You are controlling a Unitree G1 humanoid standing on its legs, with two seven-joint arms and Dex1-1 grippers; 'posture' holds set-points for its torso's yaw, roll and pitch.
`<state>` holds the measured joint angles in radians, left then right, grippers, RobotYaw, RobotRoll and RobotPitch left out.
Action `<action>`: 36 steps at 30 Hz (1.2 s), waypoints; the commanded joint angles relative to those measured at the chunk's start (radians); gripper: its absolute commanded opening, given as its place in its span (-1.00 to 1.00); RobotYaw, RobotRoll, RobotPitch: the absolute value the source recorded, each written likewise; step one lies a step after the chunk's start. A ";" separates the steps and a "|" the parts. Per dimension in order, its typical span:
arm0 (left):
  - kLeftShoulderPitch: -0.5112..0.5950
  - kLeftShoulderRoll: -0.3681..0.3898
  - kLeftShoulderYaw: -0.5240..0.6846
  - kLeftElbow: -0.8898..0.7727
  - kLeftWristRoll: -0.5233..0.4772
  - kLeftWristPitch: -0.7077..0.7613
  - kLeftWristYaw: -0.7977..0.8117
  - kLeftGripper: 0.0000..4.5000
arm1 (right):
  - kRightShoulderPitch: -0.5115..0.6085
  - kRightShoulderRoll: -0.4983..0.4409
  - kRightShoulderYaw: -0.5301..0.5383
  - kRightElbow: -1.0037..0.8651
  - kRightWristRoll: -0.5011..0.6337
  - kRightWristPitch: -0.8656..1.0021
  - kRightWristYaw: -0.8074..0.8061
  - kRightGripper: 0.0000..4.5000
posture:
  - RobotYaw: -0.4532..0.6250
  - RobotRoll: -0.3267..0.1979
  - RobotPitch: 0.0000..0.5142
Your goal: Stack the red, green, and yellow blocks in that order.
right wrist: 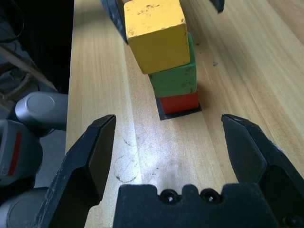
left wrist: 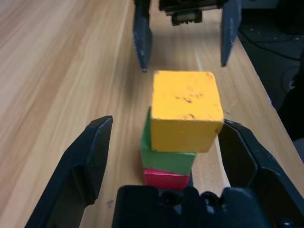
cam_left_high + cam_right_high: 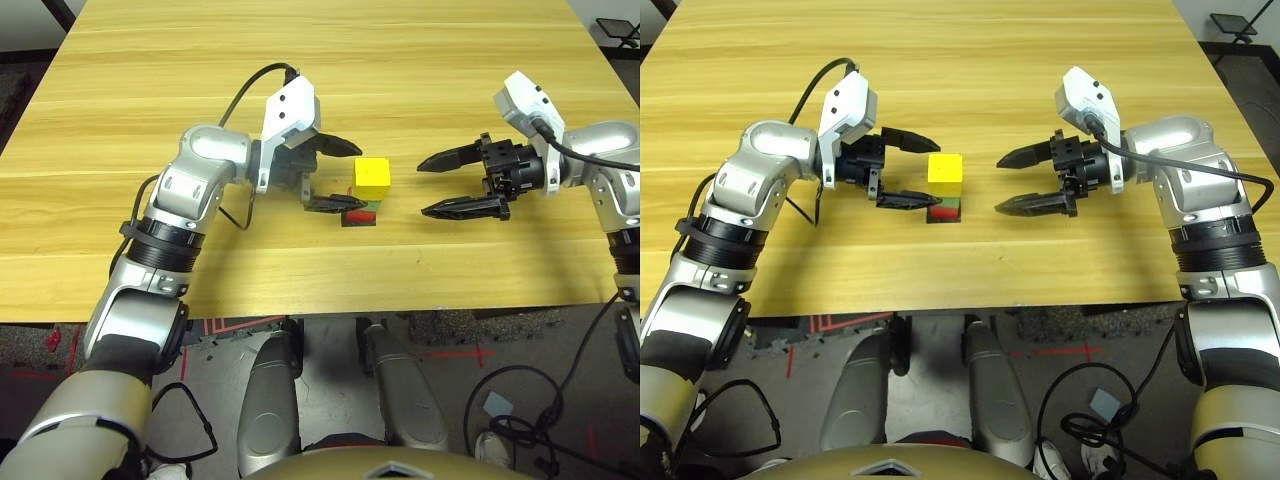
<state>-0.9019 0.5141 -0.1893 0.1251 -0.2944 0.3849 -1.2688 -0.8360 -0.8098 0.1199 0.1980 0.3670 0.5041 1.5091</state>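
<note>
Stack (image 3: pixel 367 196) stands mid-bench: red (image 1: pixel 179 102) below, green (image 1: pixel 174 78), yellow (image 3: pixel 372 173) on top, slightly skewed. Left gripper (image 3: pixel 345 176) apart around yellow; right gripper (image 3: pixel 437 185) apart nearby. Judgement: withdraw left straight back, no brushing.

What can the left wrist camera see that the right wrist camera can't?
Left wrist view alone: the right gripper open beyond the tower, and the yellow block jutting past the green block to one side. Right wrist view alone: the thin black square under the red block, and the table's near edge with the robot's leg beyond it. Both: red at the bottom, green in the middle, yellow on top, on the wooden table, with open fingers on either side.
</note>
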 commanded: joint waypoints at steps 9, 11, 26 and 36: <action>0.252 0.134 0.404 -0.514 -0.414 0.505 0.308 0.99 | 0.001 -0.050 -0.110 0.065 0.027 0.010 -0.049 1.00 | -0.25 -0.29 0.03; 0.298 0.103 0.442 -0.549 -0.369 0.498 0.448 0.99 | 0.019 -0.036 -0.156 0.084 0.019 0.006 -0.138 1.00 | -0.22 -0.30 0.03; 0.675 -0.215 0.484 -0.428 0.110 -0.158 1.059 0.99 | 0.320 0.407 -0.463 -0.153 -0.035 -0.171 -1.072 1.00 | -0.26 -0.35 0.15; 0.858 -0.196 0.494 -0.231 0.186 -0.464 1.056 0.99 | 0.462 0.411 -0.505 0.017 -0.119 -0.544 -1.164 1.00 | -0.26 -0.31 0.10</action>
<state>-0.0690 0.3065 0.2942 -0.1333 -0.1199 -0.0396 -0.2018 -0.4006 -0.4049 -0.3547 0.1911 0.2546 0.0130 0.3684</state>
